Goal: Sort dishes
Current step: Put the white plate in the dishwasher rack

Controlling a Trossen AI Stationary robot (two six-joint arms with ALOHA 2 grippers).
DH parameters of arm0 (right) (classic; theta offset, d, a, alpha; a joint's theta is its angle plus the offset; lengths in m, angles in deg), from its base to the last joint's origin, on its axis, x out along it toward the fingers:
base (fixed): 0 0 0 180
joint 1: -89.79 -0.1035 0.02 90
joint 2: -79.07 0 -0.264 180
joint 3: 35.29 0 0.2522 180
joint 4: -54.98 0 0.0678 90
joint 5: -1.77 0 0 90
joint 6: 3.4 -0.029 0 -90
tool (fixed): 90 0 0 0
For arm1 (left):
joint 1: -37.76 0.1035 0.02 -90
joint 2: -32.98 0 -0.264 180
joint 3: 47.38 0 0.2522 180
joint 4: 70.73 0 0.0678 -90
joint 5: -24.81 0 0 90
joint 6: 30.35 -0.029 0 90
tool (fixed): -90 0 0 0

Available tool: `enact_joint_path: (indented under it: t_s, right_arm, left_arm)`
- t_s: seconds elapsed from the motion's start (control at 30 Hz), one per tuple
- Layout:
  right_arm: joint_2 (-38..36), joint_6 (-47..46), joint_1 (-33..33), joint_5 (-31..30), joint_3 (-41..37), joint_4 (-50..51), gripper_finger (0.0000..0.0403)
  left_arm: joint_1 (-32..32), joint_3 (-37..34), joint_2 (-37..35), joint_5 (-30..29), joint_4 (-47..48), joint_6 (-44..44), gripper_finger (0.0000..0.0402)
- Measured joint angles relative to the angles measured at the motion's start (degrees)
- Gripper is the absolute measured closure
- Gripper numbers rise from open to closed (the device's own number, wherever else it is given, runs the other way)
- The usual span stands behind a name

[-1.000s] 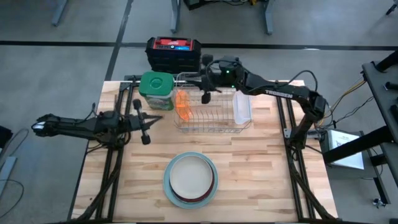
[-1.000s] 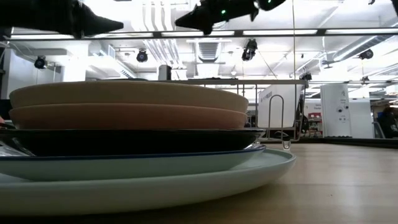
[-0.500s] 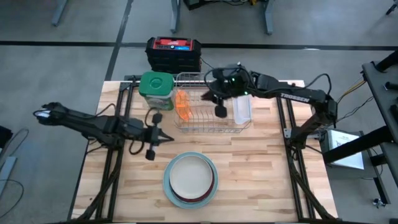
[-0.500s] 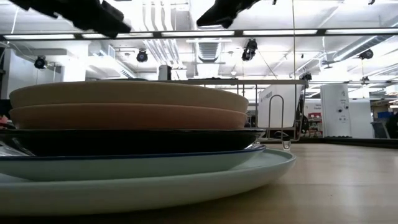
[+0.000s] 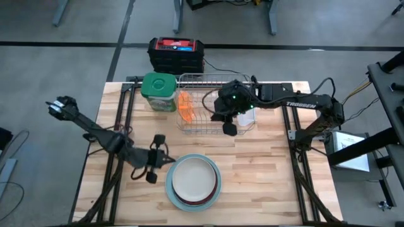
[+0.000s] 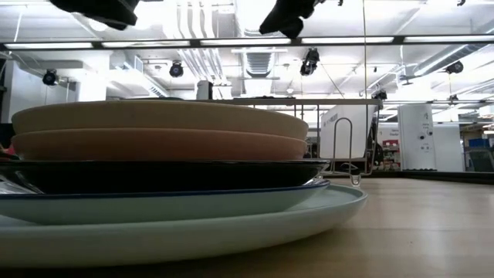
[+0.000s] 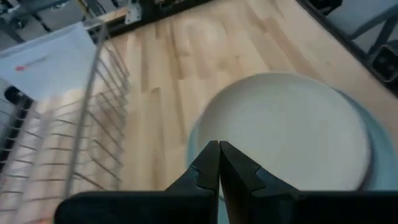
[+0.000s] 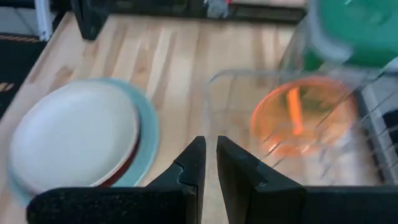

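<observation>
From where I am standing, the left pincer (image 5: 163, 157) is hanging well above the bench (image 5: 271, 176), just beside the far-left edge of the stack of plates (image 5: 194, 181), and its fingers (image 7: 208, 163) are pressed together with nothing between them. The right pincer (image 5: 230, 128) is hovering over the front edge of the wire rack (image 5: 214, 101), fingers nearly touching and holding nothing.

The stack is sitting near the front middle of the bench: the grey speckled plate (image 5: 191, 177) is lying on top, a pink one (image 6: 154, 144) is showing under it in the low view, then a dark one, all resting on the large light blue plate (image 5: 214, 192). The orange plate (image 5: 184, 106) is already standing on edge in the rack, at its left end next to the green-lidded jar (image 5: 158, 91).

I judge the left arm is lining up for the top plate. To do that well, the fingers need spreading first, since they cannot take a rim as they are. One finger should be sliding under the lip of the top plate only, the other pressing on its upper face, so the pink one beneath is not being dragged along. Lifting straight up before swinging toward the rack should keep the pile from shifting, and the right arm is sitting close to the rack, so the two need keeping apart.
</observation>
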Motion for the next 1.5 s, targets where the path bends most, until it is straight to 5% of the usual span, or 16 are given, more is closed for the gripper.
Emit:
enact_joint_path:
  t_s: [0.33,0.77,1.0,1.5]
  right_arm:
    - [0.0,-11.7,-8.8,0.1,-7.5,2.6,0.0374]
    - [0.8,-34.4,-19.8,-2.4,-15.4,-3.6,0.0373]
    - [0.9,-41.6,-22.0,-9.2,-19.3,-8.3,0.0331]
    - [0.9,-51.9,-24.4,-10.8,-30.8,-27.2,0.0243]
  left_arm:
    - [-11.1,-0.5,7.2,-2.4,0.7,15.1,0.0401]
    - [-16.0,-0.3,18.2,-5.4,-2.5,27.7,0.0401]
    - [-17.3,-0.3,23.1,-7.8,-2.9,31.2,0.0401]
    - [-17.3,-0.3,25.1,-10.7,-2.8,31.5,0.0401]
